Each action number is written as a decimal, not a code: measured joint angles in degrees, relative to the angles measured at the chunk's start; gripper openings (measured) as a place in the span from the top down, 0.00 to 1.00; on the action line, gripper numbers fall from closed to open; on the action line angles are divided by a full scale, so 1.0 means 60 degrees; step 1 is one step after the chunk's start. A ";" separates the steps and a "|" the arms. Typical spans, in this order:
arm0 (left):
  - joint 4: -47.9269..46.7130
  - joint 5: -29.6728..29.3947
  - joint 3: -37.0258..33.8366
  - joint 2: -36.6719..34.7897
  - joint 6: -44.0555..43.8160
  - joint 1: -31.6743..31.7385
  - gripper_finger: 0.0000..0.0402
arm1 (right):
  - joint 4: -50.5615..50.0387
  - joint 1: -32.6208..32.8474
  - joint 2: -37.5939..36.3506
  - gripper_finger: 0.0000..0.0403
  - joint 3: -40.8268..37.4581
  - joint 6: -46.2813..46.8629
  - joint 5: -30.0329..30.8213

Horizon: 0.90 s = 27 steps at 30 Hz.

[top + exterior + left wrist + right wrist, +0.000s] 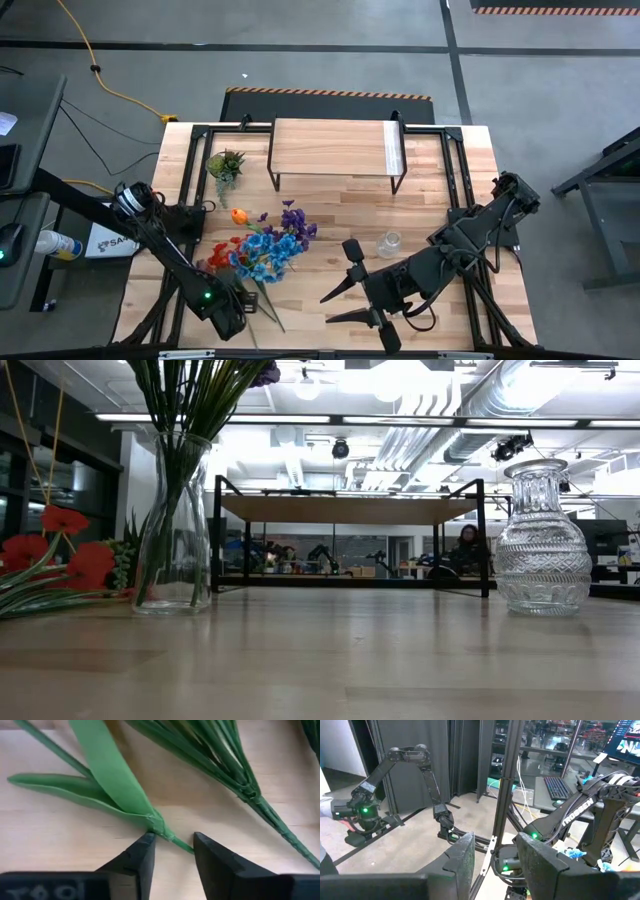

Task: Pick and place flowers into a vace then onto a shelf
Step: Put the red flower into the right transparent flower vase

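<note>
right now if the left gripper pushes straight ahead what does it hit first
The left gripper would meet the thin green flower stem first; the stem already lies between its open fingers on the table.

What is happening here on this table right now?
The left gripper is down at the table's near edge, its fingers open on either side of one green stem of the flowers, some of which lie on the table while others stand in a glass vase. The right gripper waits open near the empty clear vase. The shelf at the back carries nothing yet.
</note>
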 joint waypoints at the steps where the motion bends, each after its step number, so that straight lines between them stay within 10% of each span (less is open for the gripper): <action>1: -0.0011 0.0001 -0.0001 0.0001 0.0000 -0.0003 0.60 | 0.0003 0.0000 0.0000 0.65 0.0000 0.0000 0.0003; 16: -0.0130 0.0011 -0.0015 0.0022 -0.0043 -0.0010 0.93 | 0.0004 0.0000 0.0000 0.65 0.0000 0.0025 0.0033; 27: -0.0366 0.0153 -0.0007 -0.0083 -0.0133 -0.0003 0.93 | 0.0007 0.0000 0.0004 0.65 0.0000 0.0025 0.0033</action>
